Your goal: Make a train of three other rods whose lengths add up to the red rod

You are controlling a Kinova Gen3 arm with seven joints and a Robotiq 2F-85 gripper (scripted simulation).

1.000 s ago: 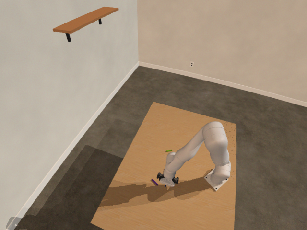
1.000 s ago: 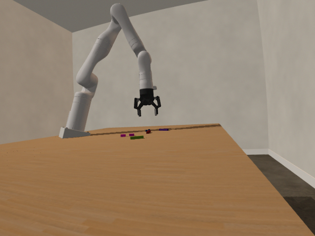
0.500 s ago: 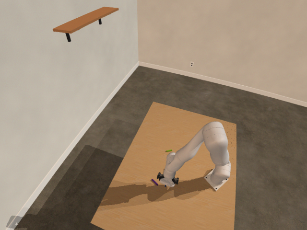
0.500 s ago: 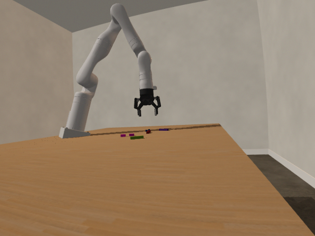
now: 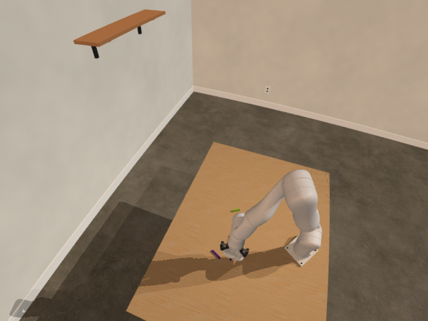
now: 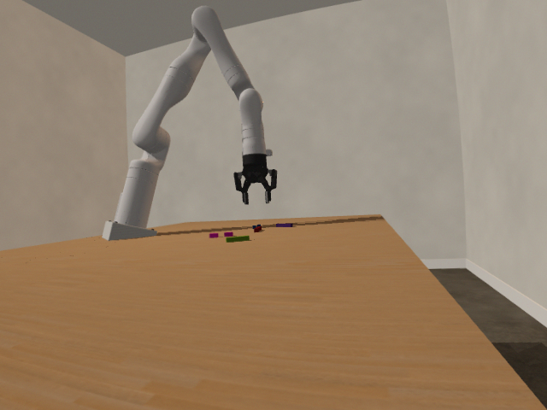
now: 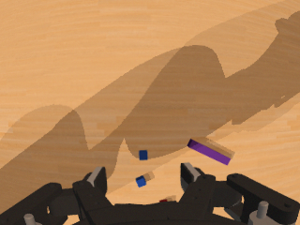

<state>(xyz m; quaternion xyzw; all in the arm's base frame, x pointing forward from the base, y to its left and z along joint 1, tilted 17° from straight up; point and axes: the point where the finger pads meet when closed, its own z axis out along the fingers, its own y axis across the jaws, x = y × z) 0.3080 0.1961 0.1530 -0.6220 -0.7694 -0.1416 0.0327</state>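
My gripper (image 6: 256,202) (image 7: 143,176) is open and empty, high above the table. Two blue rods show in the wrist view, the farther one (image 7: 142,155) in shadow and the nearer one (image 7: 141,181) at the shadow's edge, apart. The purple rod (image 5: 215,254) (image 6: 284,225) (image 7: 210,153) lies slanted to their right in the wrist view. Only an end of the red rod (image 6: 257,229) (image 7: 163,201) shows at the bottom of the wrist view. Two magenta rods, one on the left (image 6: 214,235) and one on the right (image 6: 228,234), lie apart behind the lime rod (image 5: 235,210) (image 6: 238,239).
The wooden table (image 5: 276,293) (image 6: 265,330) bears the arm's white base plate (image 5: 301,263) (image 6: 119,231). The arm's shadow crosses the table and the blue rods' area. The arm hides part of the table in the top view. A shelf (image 5: 120,27) hangs on the wall, well away.
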